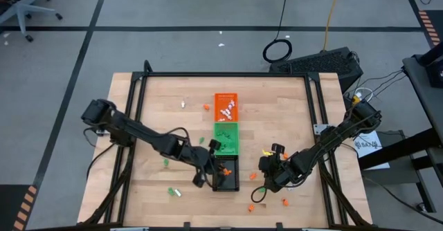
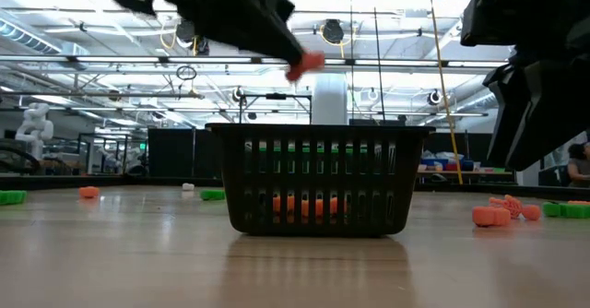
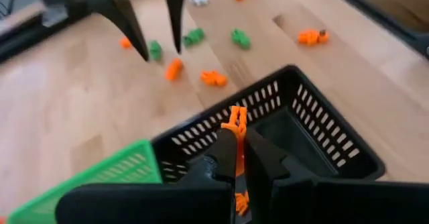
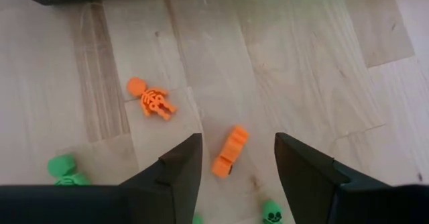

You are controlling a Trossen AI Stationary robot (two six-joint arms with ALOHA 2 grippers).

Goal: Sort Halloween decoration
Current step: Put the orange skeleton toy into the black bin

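Three small trays stand in a row at the table's middle: orange point(image 1: 225, 97) farthest, green point(image 1: 234, 137) in the middle, black point(image 1: 232, 184) nearest. My left gripper point(image 1: 213, 163) hovers above the black tray point(image 3: 315, 127), shut on an orange trinket point(image 3: 234, 122). My right gripper point(image 4: 233, 162) stands open, pointing down over the table right of the black tray, with an orange trinket point(image 4: 230, 151) lying on the wood between its fingers, untouched. An orange skeleton point(image 4: 151, 100) and green trinkets point(image 4: 64, 167) lie close by. My left gripper pinches the orange trinket between its two fingers. The trinket's upper end point(image 3: 235, 117) sticks out past the fingertips. The fingers slant down from the table's left side. The trinket point(image 2: 305, 65) hangs lifted clear, well above the black tray's rim point(image 2: 318, 129).
Orange pieces lie inside the black tray point(image 2: 304, 205). The orange tray holds white pieces point(image 1: 227, 110). Loose green and orange trinkets lie scattered at the near left point(image 1: 173, 191) and near right point(image 1: 284, 202). Dark frame rails point(image 1: 138, 99) run along the table's sides.
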